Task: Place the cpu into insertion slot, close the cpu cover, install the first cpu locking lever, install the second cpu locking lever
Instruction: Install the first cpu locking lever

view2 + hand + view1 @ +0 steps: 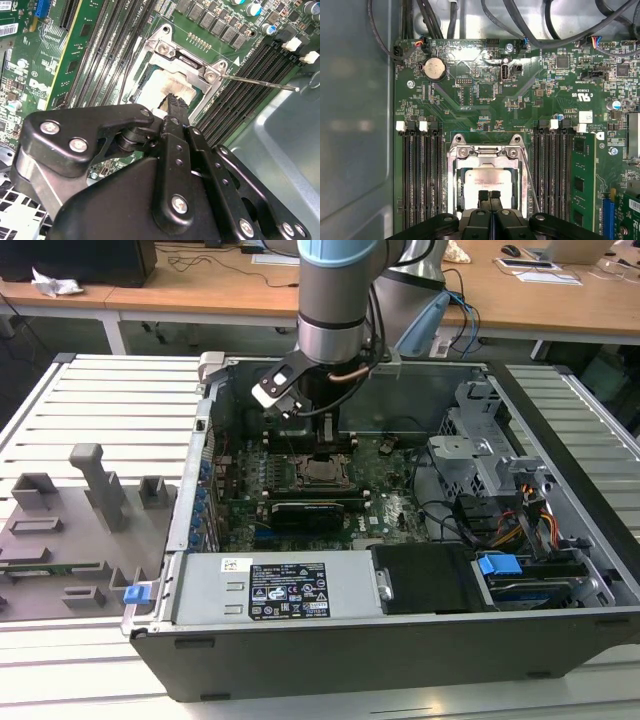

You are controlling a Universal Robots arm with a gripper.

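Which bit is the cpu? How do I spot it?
Look inside the open computer case at the green circuit board. Between the long black slots sits the shiny, frame-shaped cpu cover. The cpu is the pale silver square in its middle.

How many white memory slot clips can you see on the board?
4 in the first wrist view: two clips on the slots beside the case wall, two on the slots across the cpu. More may hide at the slots' other ends.
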